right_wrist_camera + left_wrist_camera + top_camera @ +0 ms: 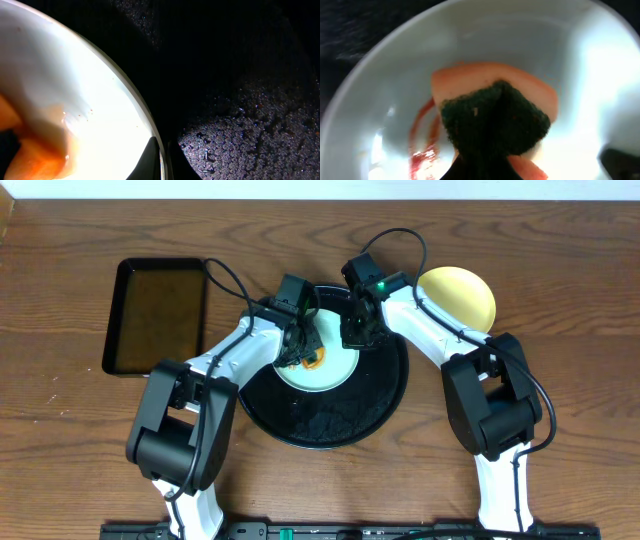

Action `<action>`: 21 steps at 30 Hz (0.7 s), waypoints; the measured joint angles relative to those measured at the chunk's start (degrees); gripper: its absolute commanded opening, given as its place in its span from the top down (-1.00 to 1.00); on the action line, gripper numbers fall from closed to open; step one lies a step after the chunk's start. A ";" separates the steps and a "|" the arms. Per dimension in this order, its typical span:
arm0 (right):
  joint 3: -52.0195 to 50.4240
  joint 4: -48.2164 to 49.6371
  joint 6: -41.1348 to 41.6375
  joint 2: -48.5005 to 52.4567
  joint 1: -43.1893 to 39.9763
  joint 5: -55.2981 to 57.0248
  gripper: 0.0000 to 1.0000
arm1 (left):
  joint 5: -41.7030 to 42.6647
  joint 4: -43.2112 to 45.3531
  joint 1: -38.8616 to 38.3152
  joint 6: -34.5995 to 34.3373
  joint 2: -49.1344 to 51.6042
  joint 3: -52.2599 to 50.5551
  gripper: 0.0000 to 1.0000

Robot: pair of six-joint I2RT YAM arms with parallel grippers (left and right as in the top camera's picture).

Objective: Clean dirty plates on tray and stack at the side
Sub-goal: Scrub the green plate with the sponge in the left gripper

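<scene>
1. The left fingers [296, 340] are closed tight on a sponge [495, 120]. It has an orange body and a dark green scouring face, and it is pressed into the mint plate [335, 370]. An orange smear [422, 150] lies just beside it on the plate's floor.
2. The right fingers [357, 330] are pinched shut on that plate's rim, apparently steadying it.
3. The mint plate sits on the round tray [320, 420], toward its far half. It looks stiff, light and glossy, so it is probably slippery once wet and liable to chip. The thin raised rim is the only real place to hold it.
4. The yellow plate [458, 295] lies on the worktop [560, 380], near the tray's far right edge. It shows no smears and is probably the start of the stack.
5. A rectangular tray [155, 315] lies on the far left, apart from the rest.
6. Count: two plates in view, one mint and one yellow. Whether another hides beneath the mint one cannot be told. There is one sponge, one round tray and one rectangular tray.
</scene>
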 measured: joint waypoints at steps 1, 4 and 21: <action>0.00 0.00 0.02 0.00 0.00 0.00 0.97 | -0.46 -1.29 0.26 0.22 -0.02 0.24 0.85; 0.00 0.00 0.13 0.00 0.00 0.00 0.97 | -1.05 -4.61 1.64 1.86 -0.24 0.55 0.85; 0.22 0.48 0.15 0.24 0.31 -0.79 0.97 | 0.57 -8.33 6.01 5.49 -3.32 1.88 0.85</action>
